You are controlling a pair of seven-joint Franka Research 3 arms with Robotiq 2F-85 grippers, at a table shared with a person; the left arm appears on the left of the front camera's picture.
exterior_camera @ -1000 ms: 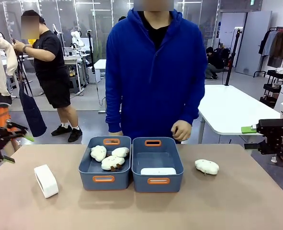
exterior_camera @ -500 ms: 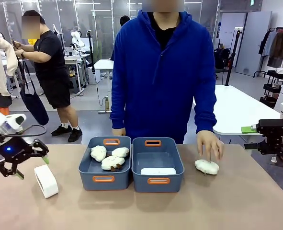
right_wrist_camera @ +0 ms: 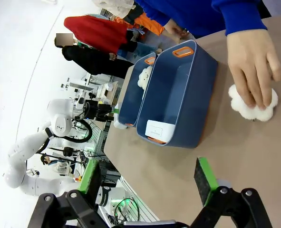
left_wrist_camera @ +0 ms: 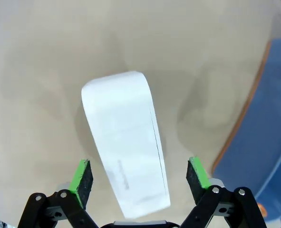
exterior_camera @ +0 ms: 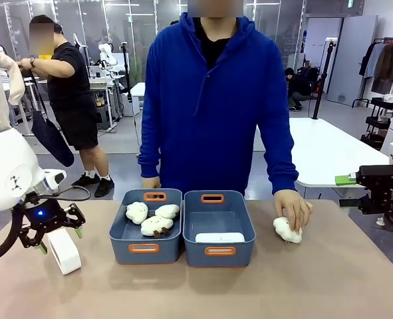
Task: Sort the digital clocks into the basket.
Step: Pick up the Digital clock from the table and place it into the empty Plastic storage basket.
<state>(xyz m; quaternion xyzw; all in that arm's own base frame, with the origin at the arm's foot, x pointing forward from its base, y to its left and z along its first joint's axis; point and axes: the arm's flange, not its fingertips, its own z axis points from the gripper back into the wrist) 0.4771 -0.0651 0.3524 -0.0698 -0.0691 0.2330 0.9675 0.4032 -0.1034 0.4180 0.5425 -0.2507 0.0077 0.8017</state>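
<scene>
One white digital clock (exterior_camera: 64,251) stands on the table at the left. My left gripper (exterior_camera: 50,232) hangs open just above it. In the left wrist view this clock (left_wrist_camera: 126,142) lies between the green pads (left_wrist_camera: 81,176), apart from both, under the gripper (left_wrist_camera: 140,178). A second clock (exterior_camera: 219,237) lies in the right-hand blue-grey basket (exterior_camera: 251,229). My right gripper (exterior_camera: 346,191) stays open at the right edge, off the table, holding nothing. Its wrist view shows the open gripper (right_wrist_camera: 147,178), the basket (right_wrist_camera: 197,90) and the clock (right_wrist_camera: 159,129) inside it.
The twin bin (exterior_camera: 120,229) next to the basket holds three plush toys (exterior_camera: 156,224). The person stands at the far side with a hand (exterior_camera: 292,207) resting on another plush toy (exterior_camera: 287,230) to the right of the basket. Bare tabletop runs along the front.
My left arm has swung in from the left and come down over the clock. The person's hand has reached down onto the plush toy at the right. My right gripper has not moved.
</scene>
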